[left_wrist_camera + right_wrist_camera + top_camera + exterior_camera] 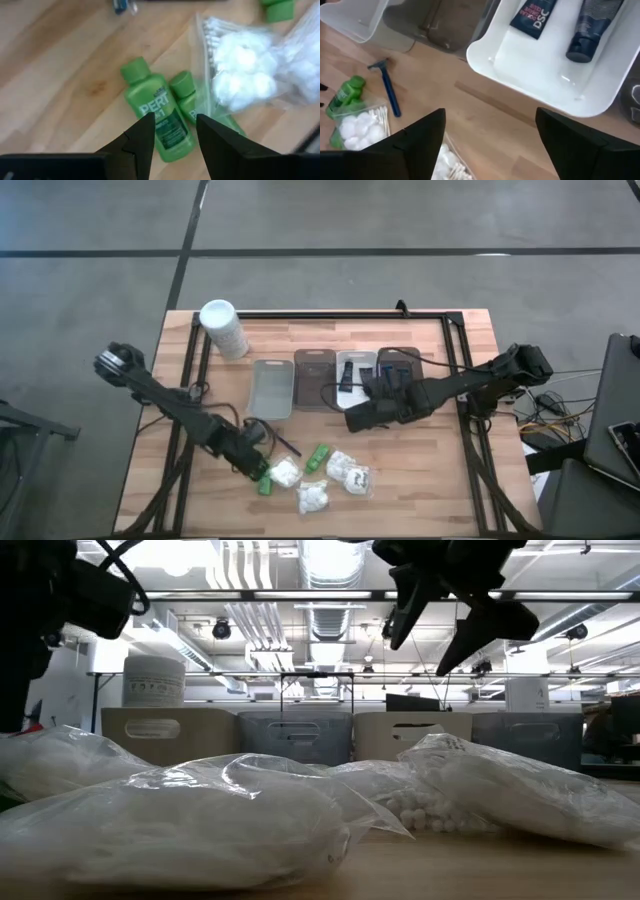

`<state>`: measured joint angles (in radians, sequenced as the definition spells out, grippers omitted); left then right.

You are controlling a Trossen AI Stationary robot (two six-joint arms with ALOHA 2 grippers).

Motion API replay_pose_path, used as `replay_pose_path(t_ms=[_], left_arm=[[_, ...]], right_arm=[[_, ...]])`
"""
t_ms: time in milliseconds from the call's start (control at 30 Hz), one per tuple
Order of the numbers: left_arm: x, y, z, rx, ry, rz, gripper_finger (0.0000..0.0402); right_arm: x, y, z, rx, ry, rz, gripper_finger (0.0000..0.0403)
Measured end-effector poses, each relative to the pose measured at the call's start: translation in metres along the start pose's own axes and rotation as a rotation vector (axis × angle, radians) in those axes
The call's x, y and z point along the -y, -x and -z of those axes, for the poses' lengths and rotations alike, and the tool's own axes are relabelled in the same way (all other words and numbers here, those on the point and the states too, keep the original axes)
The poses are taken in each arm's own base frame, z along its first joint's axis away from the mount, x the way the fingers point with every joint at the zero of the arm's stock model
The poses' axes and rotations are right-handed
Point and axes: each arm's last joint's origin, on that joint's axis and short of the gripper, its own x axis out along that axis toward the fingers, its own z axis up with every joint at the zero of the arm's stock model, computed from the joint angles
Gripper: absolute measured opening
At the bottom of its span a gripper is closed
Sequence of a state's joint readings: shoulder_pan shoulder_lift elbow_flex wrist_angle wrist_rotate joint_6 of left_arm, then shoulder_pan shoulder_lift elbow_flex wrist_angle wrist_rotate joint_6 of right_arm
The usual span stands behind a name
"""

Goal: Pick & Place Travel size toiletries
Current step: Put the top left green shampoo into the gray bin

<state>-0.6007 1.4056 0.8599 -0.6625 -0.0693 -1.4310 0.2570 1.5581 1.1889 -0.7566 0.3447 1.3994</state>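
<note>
While two black tubes [560, 22] lie in the white tray [530, 80] ahead of the spread right gripper [490, 145], green bottles [160, 117] and packets [345, 472] remain beneath the half-open, empty left gripper [175, 137].

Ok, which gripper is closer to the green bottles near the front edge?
Left. The left gripper hangs right over the green bottles, fingers open just above one. The right gripper is off by the white tray, well away from them.
</note>
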Motion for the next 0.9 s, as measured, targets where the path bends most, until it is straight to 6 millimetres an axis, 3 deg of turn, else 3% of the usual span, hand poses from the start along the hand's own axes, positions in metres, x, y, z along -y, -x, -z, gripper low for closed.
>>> replay_pose_path(t_ms=[233,433,700,900], left_arm=[[0.016,-0.026,0.015,-0.05,0.073,-0.12,0.0149],[0.017,-0.025,0.024,0.017,0.173,-0.112,0.0161],[0.016,-0.025,0.024,0.032,0.241,-0.113,0.0245],[0.016,-0.028,0.024,0.029,0.187,-0.126,0.0305]], right_arm=[[-0.002,0.003,0.009,-0.011,0.042,-0.013,0.0327],[-0.002,0.005,0.014,-0.021,0.084,-0.01,0.0341],[0.0,0.005,0.016,-0.026,0.108,0.004,0.0354],[0.0,0.005,0.016,-0.028,0.119,0.004,0.0346]])
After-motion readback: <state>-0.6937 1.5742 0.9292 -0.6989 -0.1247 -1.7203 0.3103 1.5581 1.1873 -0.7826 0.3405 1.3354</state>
